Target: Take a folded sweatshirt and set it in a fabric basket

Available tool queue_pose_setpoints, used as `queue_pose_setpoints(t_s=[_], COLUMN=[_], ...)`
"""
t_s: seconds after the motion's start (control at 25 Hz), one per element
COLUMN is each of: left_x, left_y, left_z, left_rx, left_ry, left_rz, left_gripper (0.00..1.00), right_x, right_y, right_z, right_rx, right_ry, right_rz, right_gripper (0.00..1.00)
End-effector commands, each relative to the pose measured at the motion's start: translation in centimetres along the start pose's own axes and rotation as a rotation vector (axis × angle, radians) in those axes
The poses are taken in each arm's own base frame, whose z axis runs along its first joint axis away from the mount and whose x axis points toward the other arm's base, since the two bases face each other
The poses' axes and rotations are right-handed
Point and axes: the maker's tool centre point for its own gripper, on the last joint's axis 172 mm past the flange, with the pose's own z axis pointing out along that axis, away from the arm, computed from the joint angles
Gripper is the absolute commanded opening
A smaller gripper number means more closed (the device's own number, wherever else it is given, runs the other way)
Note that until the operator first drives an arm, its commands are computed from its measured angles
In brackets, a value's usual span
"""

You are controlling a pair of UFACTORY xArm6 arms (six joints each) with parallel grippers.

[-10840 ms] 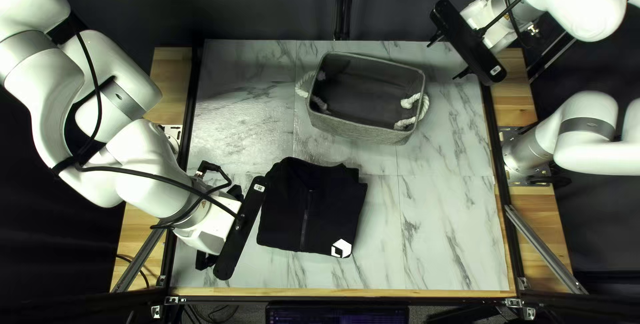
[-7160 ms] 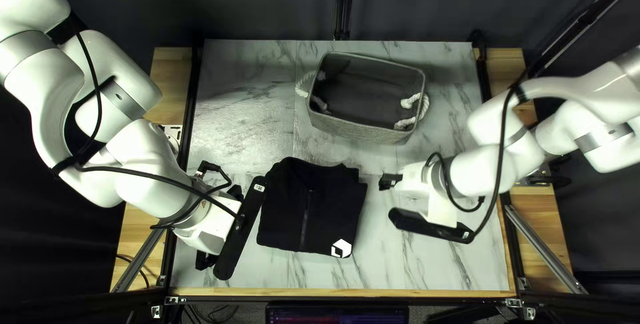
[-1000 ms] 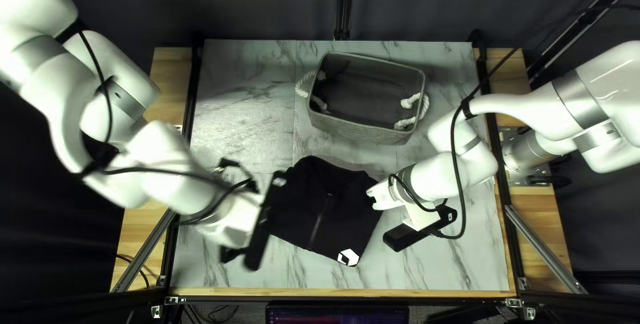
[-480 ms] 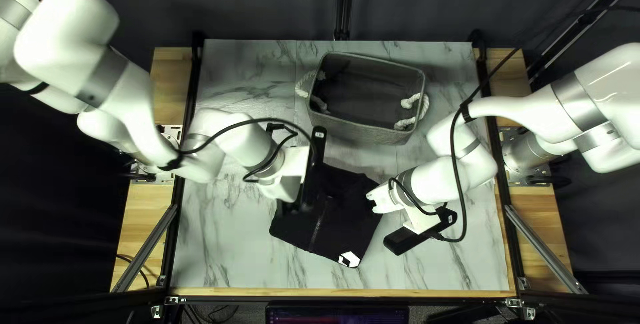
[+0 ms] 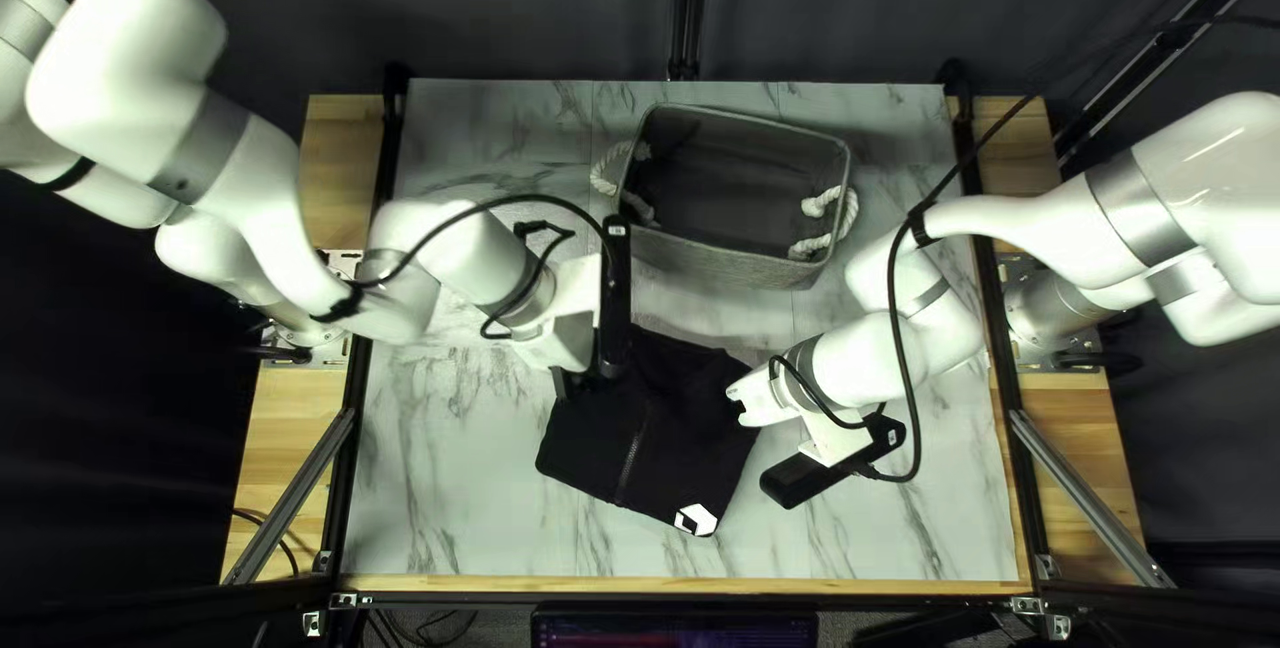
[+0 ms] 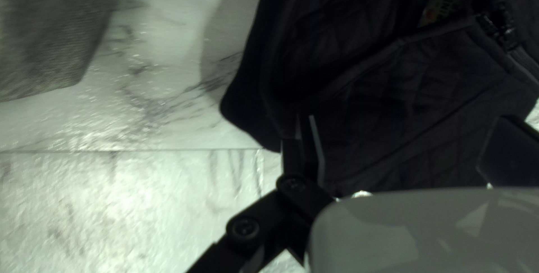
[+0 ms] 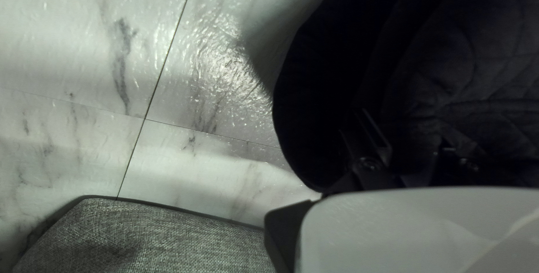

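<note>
The folded black sweatshirt [image 5: 640, 442] lies turned at an angle on the table. Above its far left part is my left gripper [image 5: 574, 328], tips hidden. In the left wrist view, my left gripper [image 6: 401, 146] stands wide open above the quilted cloth of the sweatshirt [image 6: 382, 93]. My right gripper [image 5: 746, 406] is at the sweatshirt's right edge. Seen from the right wrist, my right gripper [image 7: 412, 149] has its fingers close together on the dark sweatshirt [image 7: 477, 71], with cloth between them. The grey fabric basket [image 5: 720, 260] stands upright beyond the sweatshirt, its inside bare.
White rope handles [image 5: 830, 211] hang at the basket's two ends. Its side wall [image 6: 50, 31] is near my left gripper, and its grey wall [image 7: 151, 233] is also beside my right gripper. Marble-patterned tabletop [image 5: 440, 488] surrounds the sweatshirt.
My right gripper has come from the far right corner to the sweatshirt, which has turned and shifted right. My left gripper has moved right and away from the near edge, over the cloth.
</note>
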Motion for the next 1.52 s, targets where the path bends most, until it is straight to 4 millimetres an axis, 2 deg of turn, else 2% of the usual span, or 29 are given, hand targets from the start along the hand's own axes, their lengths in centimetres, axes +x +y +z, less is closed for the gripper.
queue_pose_setpoints(t_s=[0.04,0.36,0.44,0.64,0.92,0.96,1.0,1.04,1.28,1.4,1.52], left_x=[-0.4,-1.7,-1.9,-1.3,-1.4,-1.5,-1.6,-1.8,-1.8,-1.6,-1.2], left_y=[-1.2,-2.5,-2.1,0.3,1.3,1.3,1.4,1.4,2.3,3.2,4.3], left_z=[2.0,4.1,4.7,7.3,8.7,8.8,8.8,9.0,9.3,8.3,6.6], left_rx=[0.014,0.034,0.03,0.017,-0.004,-0.008,-0.011,-0.019,-0.054,-0.061,-0.068], left_ry=[-0.017,-0.043,-0.05,-0.074,-0.079,-0.08,-0.081,-0.083,-0.095,-0.093,-0.078], left_rz=[-0.025,-0.073,-0.076,-0.065,-0.054,-0.05,-0.048,-0.043,-0.022,-0.006,0.017], left_gripper=[1.0,1.0,1.0,1.0,1.0,0.94,0.66,0.01,0.0,0.0,0.0], right_x=[0.1,0.3,0.3,0.3,0.4,0.4,0.3,0.3,0.3,0.4,0.4], right_y=[0.0,0.3,0.4,0.4,0.4,0.4,0.4,0.5,0.4,0.5,0.8], right_z=[-0.1,-0.1,0.1,0.2,0.1,0.2,0.2,0.2,0.2,0.1,-0.4], right_rx=[0.001,0.004,0.005,0.008,0.01,0.011,0.011,0.011,0.012,0.009,0.01], right_ry=[-0.001,-0.002,0.0,0.002,0.003,0.003,0.003,0.004,0.004,0.004,0.0], right_rz=[0.0,-0.004,-0.004,-0.002,-0.003,-0.003,-0.003,-0.003,-0.003,-0.004,-0.006], right_gripper=[0.0,0.0,0.0,0.0,0.0,0.0,0.0,0.0,0.0,0.0,0.0])
